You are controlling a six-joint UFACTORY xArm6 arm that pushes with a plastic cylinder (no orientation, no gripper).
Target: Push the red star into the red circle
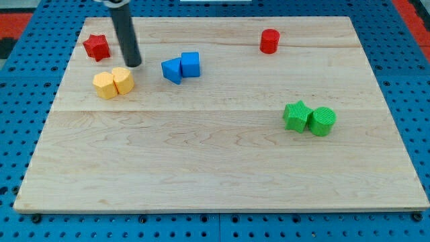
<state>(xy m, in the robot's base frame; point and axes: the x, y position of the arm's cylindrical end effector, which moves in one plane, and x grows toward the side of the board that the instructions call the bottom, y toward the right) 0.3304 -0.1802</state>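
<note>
Plainly, this arm carries no pincer at all, so there is no open or closed state to tell; it ends in a dark rod, and my tip (134, 65) rests on the desk (215, 175) near the view's upper left.

Just to the tip's left, and slightly toward the view's top, sits the red star (97, 47), apart from the tip and close to the desk's left edge. Just below the tip, nearly touching it, lie 2 yellow blocks (113, 83) pressed together; their shapes are hard to make out. To the tip's right, near it, 2 blue blocks (181, 66) touch each other, one a cube, the other wedge-like. Well to the right, at about the star's level, stands the red circle (269, 41), a short cylinder. Far right and lower down, 2 green blocks (310, 118) sit side by side.

The risk, as I judge it, is that the tip stands on the wrong side: the star must travel rightward, yet the tip is to its right. A push from here would drive the star off the left edge. Circling round, the tip could nudge the yellow pair. Along the route, a low push line could run the star into the blue blocks, and an off-centre contact could spin the star past the circle.
</note>
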